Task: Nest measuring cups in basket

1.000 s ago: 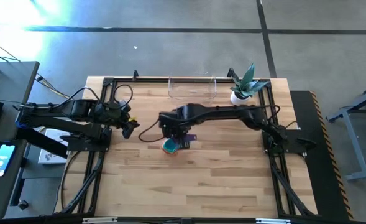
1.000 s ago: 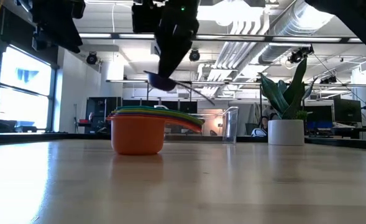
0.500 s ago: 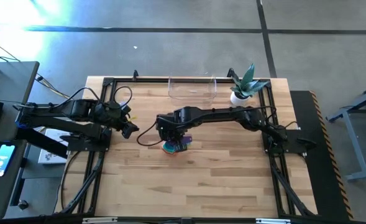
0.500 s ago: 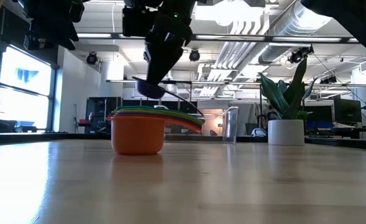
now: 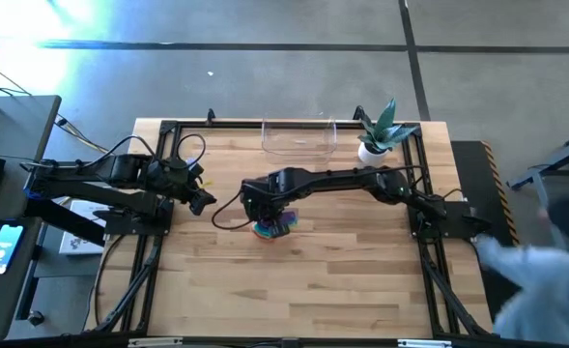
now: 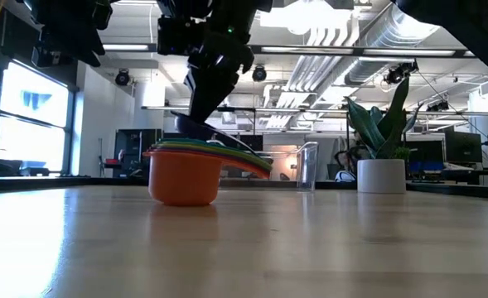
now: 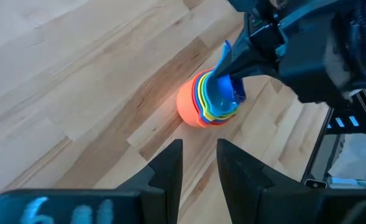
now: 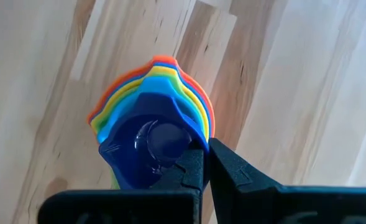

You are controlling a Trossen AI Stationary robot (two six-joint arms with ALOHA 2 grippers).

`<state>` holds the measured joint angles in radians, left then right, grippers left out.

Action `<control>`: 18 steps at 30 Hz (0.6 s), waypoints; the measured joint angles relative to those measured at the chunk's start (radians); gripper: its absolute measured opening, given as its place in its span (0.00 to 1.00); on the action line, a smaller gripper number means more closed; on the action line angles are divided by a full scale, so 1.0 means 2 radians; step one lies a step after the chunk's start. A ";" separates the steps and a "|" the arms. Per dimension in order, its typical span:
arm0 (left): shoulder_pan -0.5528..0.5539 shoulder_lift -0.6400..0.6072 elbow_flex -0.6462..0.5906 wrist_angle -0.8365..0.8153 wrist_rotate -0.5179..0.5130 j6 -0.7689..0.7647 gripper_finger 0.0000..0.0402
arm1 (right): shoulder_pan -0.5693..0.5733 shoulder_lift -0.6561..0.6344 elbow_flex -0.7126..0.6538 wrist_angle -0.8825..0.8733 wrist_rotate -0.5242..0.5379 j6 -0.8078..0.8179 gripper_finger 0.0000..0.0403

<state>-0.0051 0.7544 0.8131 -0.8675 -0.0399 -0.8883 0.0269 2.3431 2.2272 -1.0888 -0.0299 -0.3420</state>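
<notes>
A nested stack of measuring cups stands near the table's middle, with an orange cup outermost at the bottom and the handles fanned to one side. My right gripper hangs right over the stack, shut on a small dark blue-purple cup. That cup sits at the stack's top. My left gripper waits open at the table's left, aimed at the stack. The clear basket stands at the far edge. My right gripper pinches the dark blue-purple cup between its two fingers, right beside the bowl; the fingers hide the exact spot. The fingers come from above, slanting down. The cup's bowl is at the top of the stack; whether it rests there I cannot tell.
A white pot with a green plant stands beside the basket at the far right. The basket and plant lie behind the stack. Bare wood stretches toward the near edge. A pale blurred shape shows off the table's right side.
My right gripper has come down and shifted slightly toward the table's left, keeping shut on the dark cup. The cup has dropped from well above the stack to the stack's top. A pale blurred shape has appeared off the table's right side.
</notes>
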 joint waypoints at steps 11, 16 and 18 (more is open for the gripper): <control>0.000 0.000 0.000 0.000 -0.001 0.000 0.22 | 0.003 0.001 0.000 0.007 -0.002 -0.006 0.01; 0.000 0.000 0.000 0.000 -0.001 0.007 0.22 | 0.008 0.001 0.000 0.013 -0.002 -0.014 0.07; 0.000 0.000 0.000 -0.001 0.000 0.013 0.22 | 0.011 0.001 0.000 0.018 -0.002 -0.017 0.09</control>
<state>-0.0051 0.7545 0.8133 -0.8688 -0.0408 -0.8617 0.0487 2.3447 2.2272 -1.0535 -0.0349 -0.3756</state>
